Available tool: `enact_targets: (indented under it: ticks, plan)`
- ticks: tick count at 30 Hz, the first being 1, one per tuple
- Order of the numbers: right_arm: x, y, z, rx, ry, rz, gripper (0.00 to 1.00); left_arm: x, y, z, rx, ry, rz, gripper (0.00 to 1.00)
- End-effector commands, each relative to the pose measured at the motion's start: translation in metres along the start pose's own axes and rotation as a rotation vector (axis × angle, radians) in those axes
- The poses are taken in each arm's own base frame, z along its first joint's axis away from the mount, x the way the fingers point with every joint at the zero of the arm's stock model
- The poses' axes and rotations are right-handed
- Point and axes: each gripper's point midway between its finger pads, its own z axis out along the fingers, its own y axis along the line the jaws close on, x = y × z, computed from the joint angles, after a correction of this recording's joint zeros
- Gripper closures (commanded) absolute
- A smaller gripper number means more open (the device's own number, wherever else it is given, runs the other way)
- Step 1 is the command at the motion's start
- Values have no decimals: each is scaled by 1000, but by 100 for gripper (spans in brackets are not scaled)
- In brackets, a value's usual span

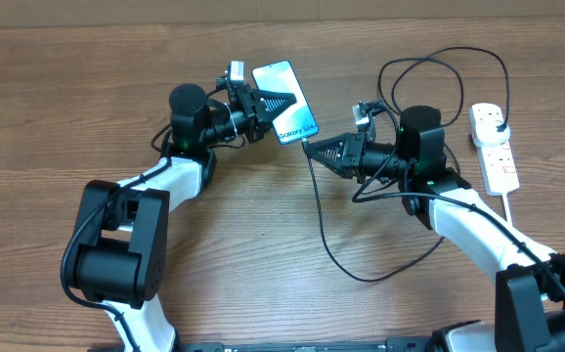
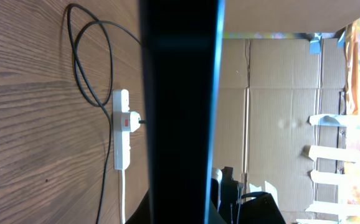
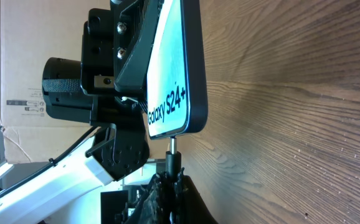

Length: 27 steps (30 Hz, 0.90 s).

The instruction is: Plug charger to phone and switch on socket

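My left gripper [image 1: 263,106] is shut on the phone [image 1: 286,101], which has a cyan screen and is held tilted above the table. In the left wrist view the phone [image 2: 180,112] shows edge-on as a dark slab. My right gripper [image 1: 324,150] is shut on the charger's connector tip [image 3: 172,158]. The metal tip sits just below the phone's bottom edge [image 3: 170,127], touching or nearly touching it. The black charger cable [image 1: 322,230] loops over the table to its plug [image 1: 499,129] in the socket, a white power strip [image 1: 493,147] at the far right. The strip also shows in the left wrist view [image 2: 121,127].
The strip's white cord [image 1: 517,220] runs toward the front right. A loop of black cable [image 1: 439,68] lies behind my right arm. Cardboard boxes [image 2: 279,112] stand beyond the table.
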Motion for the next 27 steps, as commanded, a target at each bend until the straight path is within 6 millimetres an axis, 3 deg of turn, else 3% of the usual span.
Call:
enact_targets:
  ticks: [1,27]
  plan:
    - [-3,0,-2,-3,-9,-8,96,1,-9,2,18,26,35,96]
    - [0,1,-2,-12,7,-19,96,5,-9,7,18,27,27,96]
